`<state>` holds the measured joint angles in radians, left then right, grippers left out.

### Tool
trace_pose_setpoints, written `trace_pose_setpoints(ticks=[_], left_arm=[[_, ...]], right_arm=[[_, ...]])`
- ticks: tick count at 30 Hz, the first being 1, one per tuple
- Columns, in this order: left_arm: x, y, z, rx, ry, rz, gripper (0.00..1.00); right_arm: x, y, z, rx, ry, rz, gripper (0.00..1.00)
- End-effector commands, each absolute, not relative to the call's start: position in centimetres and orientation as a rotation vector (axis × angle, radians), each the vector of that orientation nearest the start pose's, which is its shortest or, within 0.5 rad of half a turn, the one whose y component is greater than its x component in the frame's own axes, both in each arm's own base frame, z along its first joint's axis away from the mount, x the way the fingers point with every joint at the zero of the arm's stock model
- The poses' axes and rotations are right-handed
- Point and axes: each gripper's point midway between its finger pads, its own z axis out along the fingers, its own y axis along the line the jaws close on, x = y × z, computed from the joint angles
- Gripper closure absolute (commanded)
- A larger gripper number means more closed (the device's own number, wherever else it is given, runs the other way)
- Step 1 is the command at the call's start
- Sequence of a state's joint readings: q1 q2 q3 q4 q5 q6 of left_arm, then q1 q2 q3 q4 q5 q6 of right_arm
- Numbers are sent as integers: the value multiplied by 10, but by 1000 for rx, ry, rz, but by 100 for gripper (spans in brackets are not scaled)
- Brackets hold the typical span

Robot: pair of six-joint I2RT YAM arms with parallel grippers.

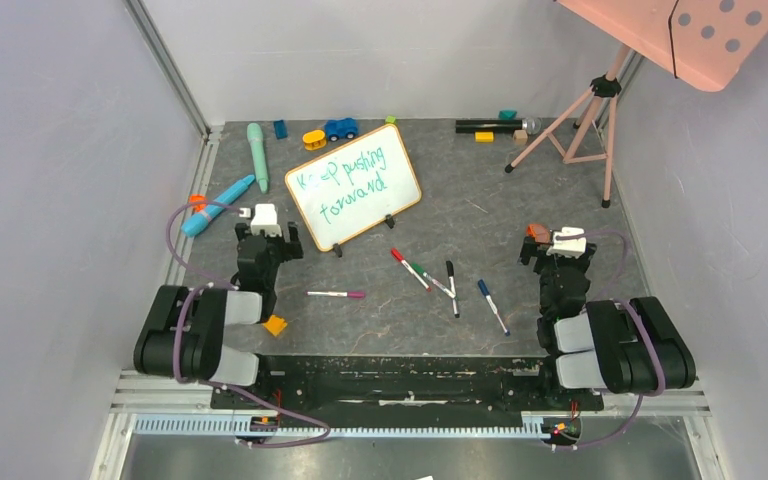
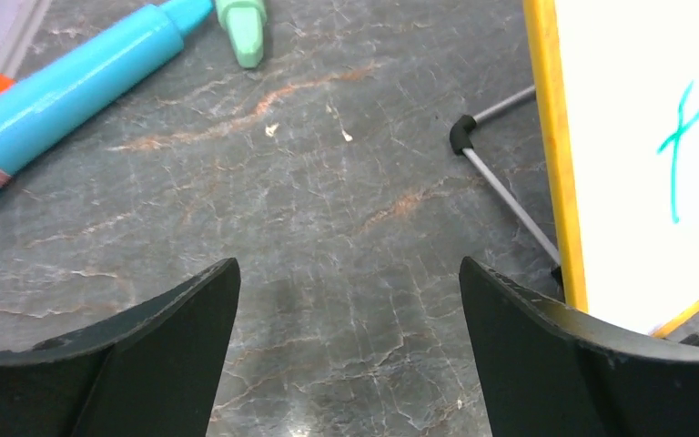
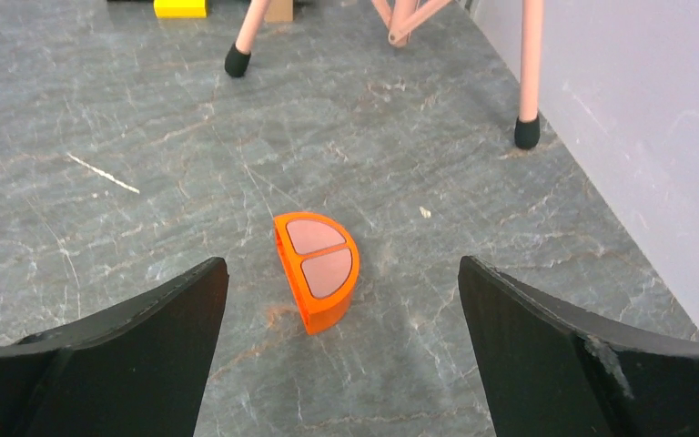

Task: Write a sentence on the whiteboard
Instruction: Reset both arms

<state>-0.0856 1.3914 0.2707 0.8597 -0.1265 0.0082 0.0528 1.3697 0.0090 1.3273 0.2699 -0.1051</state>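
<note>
Both grippers stand with their fingers spread wide and nothing between them. The left gripper hangs over bare grey table, and the right gripper hangs over an orange half-round block that lies on the table without touching either finger.

Just beside the left arm's base sits a small orange piece. A little farther out, between the two arms, a pink-capped marker lies alone. To its right are a red marker, a green marker, a black marker and a blue marker, loosely fanned.

Beyond them the whiteboard stands tilted on its clip feet, left of centre and just ahead of the left gripper; the left wrist view catches its orange frame and one wire leg at the right edge. The sentence runs across it in green, in two lines, reading "Keep pushing forward".

Left of the board lie a big blue toy marker and a pale green one. Along the far edge sit a blue toy car, a yellow piece, a black tube and a yellow block. A pink tripod stands in the far right corner.
</note>
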Motion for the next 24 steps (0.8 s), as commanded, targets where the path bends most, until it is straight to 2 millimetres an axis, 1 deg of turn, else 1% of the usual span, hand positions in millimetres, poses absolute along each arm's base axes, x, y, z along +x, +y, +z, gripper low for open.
trace_pose_setpoints(ticks=[1,2,3,4,5,8,24], left_arm=[[370,-16,88,50,1716,31,3],[378,-10,88,8,1750,54,3],[381,-5,88,-22,1745,67,1],[379,-1,90,-37,1729,79,0],[379,0,89,-63,1742,70,0],[379,0,90,-66,1730,68,0],[380,0,88,-65,1739,67,0]], right_arm=[[293,-32,86,44,1602,-258,2],[294,-32,85,43,1607,-258,2],[294,-32,85,38,1609,-262,2],[294,-31,85,34,1608,-266,2],[295,-28,84,13,1612,-256,2],[300,-22,83,-34,1623,-241,2],[300,-22,83,-33,1623,-242,2]])
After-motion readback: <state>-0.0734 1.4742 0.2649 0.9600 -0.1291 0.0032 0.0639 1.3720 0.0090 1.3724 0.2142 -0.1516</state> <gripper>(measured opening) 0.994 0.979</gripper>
